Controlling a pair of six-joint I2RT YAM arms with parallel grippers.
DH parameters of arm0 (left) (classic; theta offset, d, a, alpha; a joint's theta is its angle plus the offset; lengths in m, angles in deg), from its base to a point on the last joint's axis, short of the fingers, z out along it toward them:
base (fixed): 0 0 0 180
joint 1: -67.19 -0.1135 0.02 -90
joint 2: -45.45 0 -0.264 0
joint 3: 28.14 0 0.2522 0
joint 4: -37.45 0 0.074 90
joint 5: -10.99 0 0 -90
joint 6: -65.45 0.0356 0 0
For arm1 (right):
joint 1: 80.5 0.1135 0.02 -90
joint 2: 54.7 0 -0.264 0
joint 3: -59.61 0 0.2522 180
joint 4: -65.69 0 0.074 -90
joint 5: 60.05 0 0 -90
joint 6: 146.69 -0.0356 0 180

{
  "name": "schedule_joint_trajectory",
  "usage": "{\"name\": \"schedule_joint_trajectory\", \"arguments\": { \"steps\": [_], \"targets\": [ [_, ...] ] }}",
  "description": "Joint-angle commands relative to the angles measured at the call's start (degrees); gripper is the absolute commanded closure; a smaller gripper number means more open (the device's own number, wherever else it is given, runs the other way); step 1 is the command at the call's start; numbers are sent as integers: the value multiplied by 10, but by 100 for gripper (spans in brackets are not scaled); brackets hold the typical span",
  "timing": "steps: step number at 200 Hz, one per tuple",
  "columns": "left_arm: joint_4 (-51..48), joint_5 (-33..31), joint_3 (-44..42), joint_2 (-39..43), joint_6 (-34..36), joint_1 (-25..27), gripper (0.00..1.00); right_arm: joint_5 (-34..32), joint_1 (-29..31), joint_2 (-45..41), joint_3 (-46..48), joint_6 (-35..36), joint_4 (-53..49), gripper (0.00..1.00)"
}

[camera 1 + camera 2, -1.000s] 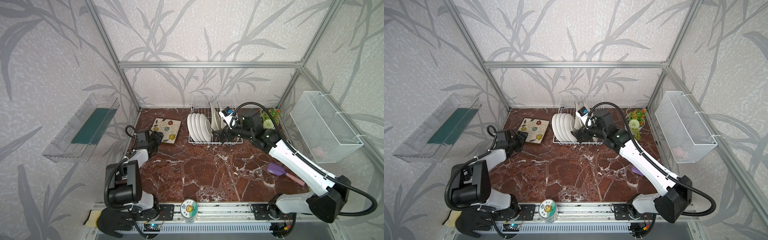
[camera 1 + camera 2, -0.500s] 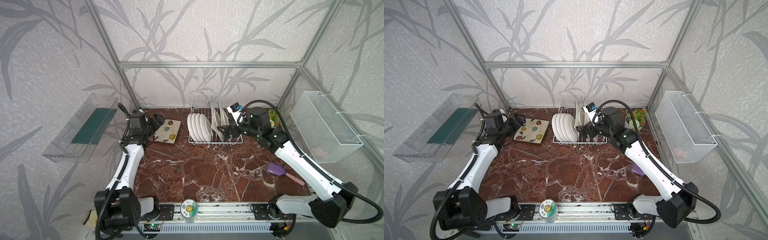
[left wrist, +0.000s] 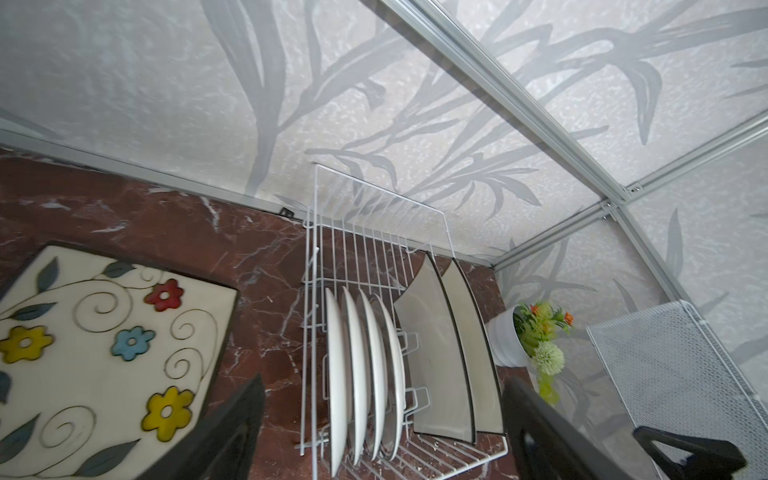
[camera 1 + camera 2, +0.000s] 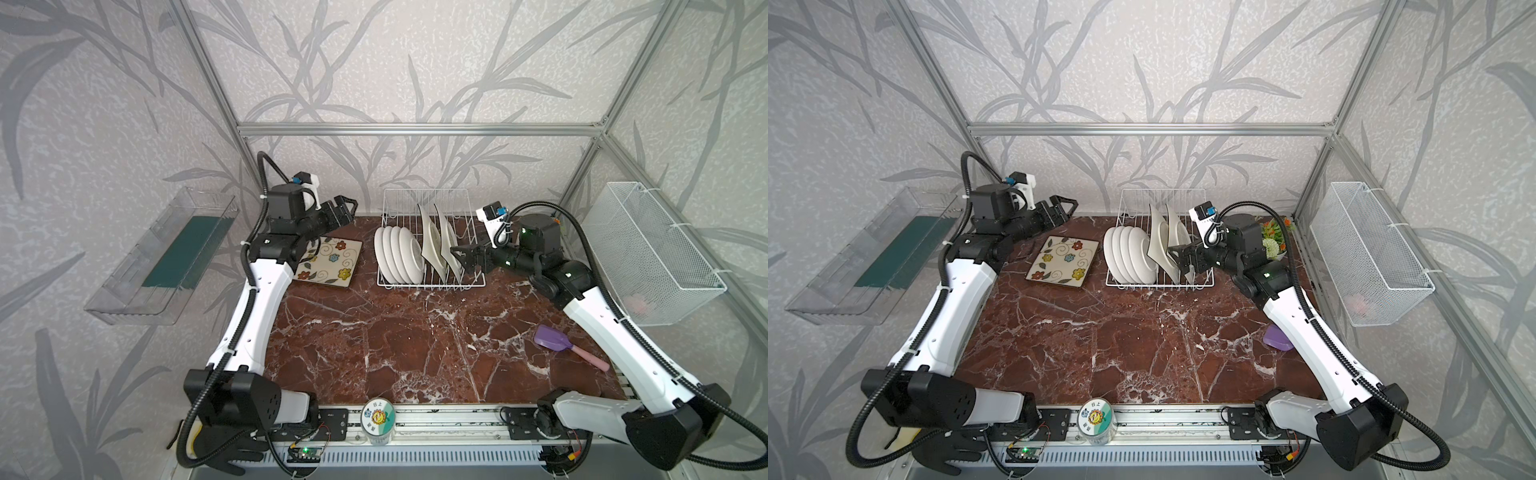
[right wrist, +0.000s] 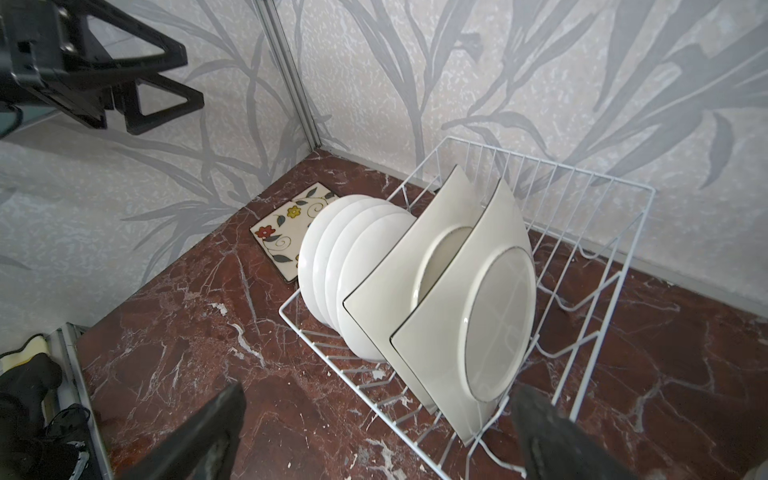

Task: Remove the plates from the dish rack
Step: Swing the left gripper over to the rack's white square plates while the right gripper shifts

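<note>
- The plates: four round white plates [image 4: 398, 254] stand on edge in a tight, leaning row in the left part of the dish rack [image 4: 424, 190]. Only plain white faces show.
- Right of them in the same rack, two square plates [image 5: 440, 324] with curved edges stand corner-up. They are cream, with a thin dark line along the rim and a round foot ring on the back.
- Another square one, the floral plate [image 4: 328, 262], lies flat on the marble table [image 4: 415, 353] just left of the rack. It is cream with a dark border, and has red, blue and yellow flowers with curling stems.
- The rack is white wire and sits at the back middle of the table, near the back wall [image 4: 415, 158].
- Right gripper [image 4: 457, 259]: the jaws are spread wide, up high at the rack's right end, facing the nearest square plate. Whether it touches the plate cannot be told.
- Left gripper [image 4: 352, 210]: the jaws are wide apart with nothing between them. It hangs above the back left of the table, by the floral plate's far corner.
</note>
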Motion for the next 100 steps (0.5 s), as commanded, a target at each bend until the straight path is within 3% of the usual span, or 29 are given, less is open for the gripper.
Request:
{"name": "schedule_joint_trajectory", "arguments": {
  "steps": [1, 100],
  "targets": [
    [-91, 24, 62, -43, 51, 29, 9, -7, -8, -10, 8, -11, -38, 1],
    [-118, 15, 158, -192, 3, 142, 12, -84, -34, -49, 71, -35, -22, 1]
  ]
}}
